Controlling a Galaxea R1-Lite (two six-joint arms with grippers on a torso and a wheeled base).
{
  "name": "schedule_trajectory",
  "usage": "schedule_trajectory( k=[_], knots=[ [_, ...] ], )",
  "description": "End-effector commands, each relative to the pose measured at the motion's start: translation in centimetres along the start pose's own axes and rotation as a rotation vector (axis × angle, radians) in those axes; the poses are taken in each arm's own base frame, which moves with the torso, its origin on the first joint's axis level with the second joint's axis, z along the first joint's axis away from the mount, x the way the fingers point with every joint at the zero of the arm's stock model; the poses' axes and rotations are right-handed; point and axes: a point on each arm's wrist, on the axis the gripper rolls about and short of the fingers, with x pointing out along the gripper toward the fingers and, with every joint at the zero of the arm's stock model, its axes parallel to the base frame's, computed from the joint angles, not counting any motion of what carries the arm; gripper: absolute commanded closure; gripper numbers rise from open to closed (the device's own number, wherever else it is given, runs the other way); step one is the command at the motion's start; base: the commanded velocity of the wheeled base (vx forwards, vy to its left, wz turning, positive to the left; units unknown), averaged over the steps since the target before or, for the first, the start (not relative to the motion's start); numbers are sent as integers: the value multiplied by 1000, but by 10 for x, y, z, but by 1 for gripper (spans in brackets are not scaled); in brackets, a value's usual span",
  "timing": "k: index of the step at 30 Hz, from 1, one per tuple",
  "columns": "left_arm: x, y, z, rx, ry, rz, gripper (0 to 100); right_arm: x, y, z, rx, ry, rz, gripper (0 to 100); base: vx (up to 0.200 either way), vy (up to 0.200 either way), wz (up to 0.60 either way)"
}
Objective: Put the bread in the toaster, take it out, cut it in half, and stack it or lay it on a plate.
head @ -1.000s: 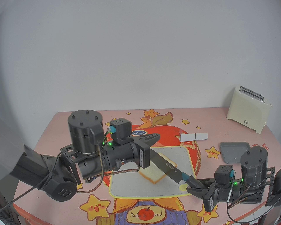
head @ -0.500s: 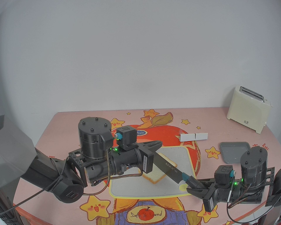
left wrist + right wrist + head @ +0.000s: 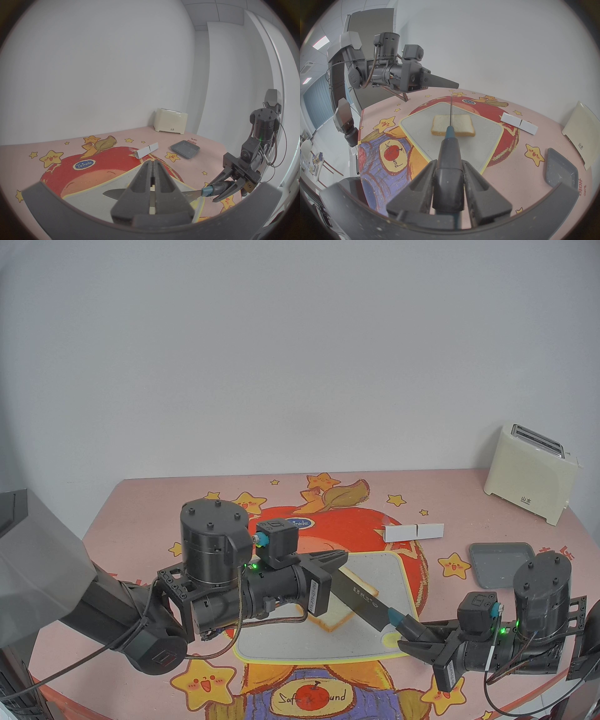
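I see the bread [image 3: 336, 619] lying flat on the cutting board [image 3: 284, 640] at frame centre, the knife [image 3: 362, 601] crossing over it, my right tool [image 3: 409, 637] clamped on its handle; left tool [image 3: 335, 557] pressed together above the board; grey plate [image 3: 500, 562] on the surface below the toaster [image 3: 531, 480], far right

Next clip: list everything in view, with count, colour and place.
bread: 1 slice, pale, tan crust, flat on the board
knife: 1, dark blade, teal collar, blade over the bread, handle in right jaws
board: 1, white, yellow rim, table centre
toaster: 1, cream, far right corner
tray: 1, grey, right of the board
strip: 1, white, behind the board
table: 1, pink, cartoon print
left jaws: black, shut, above the board
right jaws: black, shut on knife, near right of board
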Motion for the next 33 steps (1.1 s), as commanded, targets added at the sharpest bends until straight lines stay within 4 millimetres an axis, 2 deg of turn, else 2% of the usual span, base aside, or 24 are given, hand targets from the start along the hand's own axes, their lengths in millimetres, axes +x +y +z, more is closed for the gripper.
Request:
schedule_trajectory(
  k=[1,24,33],
  knots=[
    [2,1,-4,-2,15,4,100,0,0,0,0,-1,1,100,0,0,0],
    [-1,4,-19,-13,66,14,100,1,1,0,0,-1,0,100,0,0,0],
    [-1,3,-19,-13,68,14,100,1,1,2,4,-6,1,100,0,0,0]
  ],
)
